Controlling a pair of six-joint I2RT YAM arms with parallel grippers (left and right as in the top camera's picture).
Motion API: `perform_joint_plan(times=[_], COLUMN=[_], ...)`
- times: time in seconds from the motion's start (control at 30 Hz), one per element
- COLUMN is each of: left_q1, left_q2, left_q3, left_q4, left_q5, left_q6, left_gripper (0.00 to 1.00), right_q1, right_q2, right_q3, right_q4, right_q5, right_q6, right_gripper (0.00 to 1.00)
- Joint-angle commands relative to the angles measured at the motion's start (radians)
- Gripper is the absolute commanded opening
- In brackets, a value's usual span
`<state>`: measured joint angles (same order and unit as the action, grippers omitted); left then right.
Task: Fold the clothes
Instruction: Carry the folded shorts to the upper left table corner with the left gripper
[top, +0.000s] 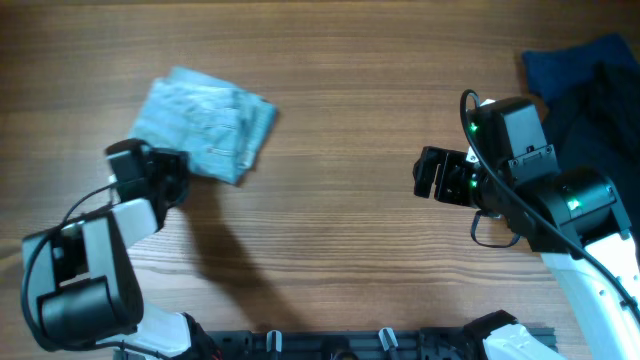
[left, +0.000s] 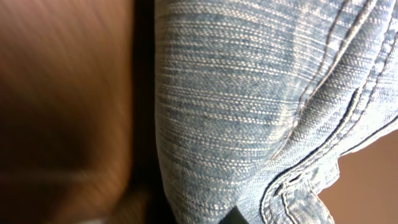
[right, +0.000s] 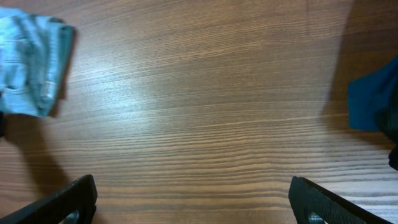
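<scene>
The clothes (top: 205, 125) are light blue faded denim shorts, lying folded in a compact bundle at the upper left of the table. My left gripper (top: 165, 172) is at the bundle's lower-left edge. In the left wrist view the denim (left: 249, 106) fills the frame with its stitched seams, and only a dark fingertip (left: 233, 218) shows under the fabric, so the jaws look shut on it. My right gripper (top: 432, 176) is open and empty over bare wood at the right of centre. Its two fingers (right: 193, 208) are spread wide, and the shorts (right: 31, 62) show far off.
A dark navy fabric pile (top: 590, 80) lies at the table's upper right corner, behind the right arm; its edge shows in the right wrist view (right: 373, 102). The wooden table (top: 340, 90) stretches between the two arms.
</scene>
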<state>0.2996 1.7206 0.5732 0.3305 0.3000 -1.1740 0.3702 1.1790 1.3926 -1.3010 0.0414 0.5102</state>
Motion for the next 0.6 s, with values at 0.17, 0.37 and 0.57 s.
perform_joint_plan(times=[0.17,0.37,0.57], left_q1=[0.130,0.122,0.087], left_q2=[0.035,0.036,0.075], left_q3=[0.030,0.209,0.473], left_q4=[0.055,-0.043,-0.209], left_q5=[-0.055,-0.084,-0.165], left_q6=[-0.061,-0.053,0.068], left_gripper=[0.04,0.04,0.04], right_q1=[0.002,0.002,0.002], right_q2=[0.007,0.007,0.007], right_q3=[0.014,0.014,0.014], right_q4=[0.003,0.003,0.003], right_q5=[-0.013,-0.013,-0.013], right_q6=[-0.010,-0.010,-0.010], right_gripper=[1.00,1.00,1.00])
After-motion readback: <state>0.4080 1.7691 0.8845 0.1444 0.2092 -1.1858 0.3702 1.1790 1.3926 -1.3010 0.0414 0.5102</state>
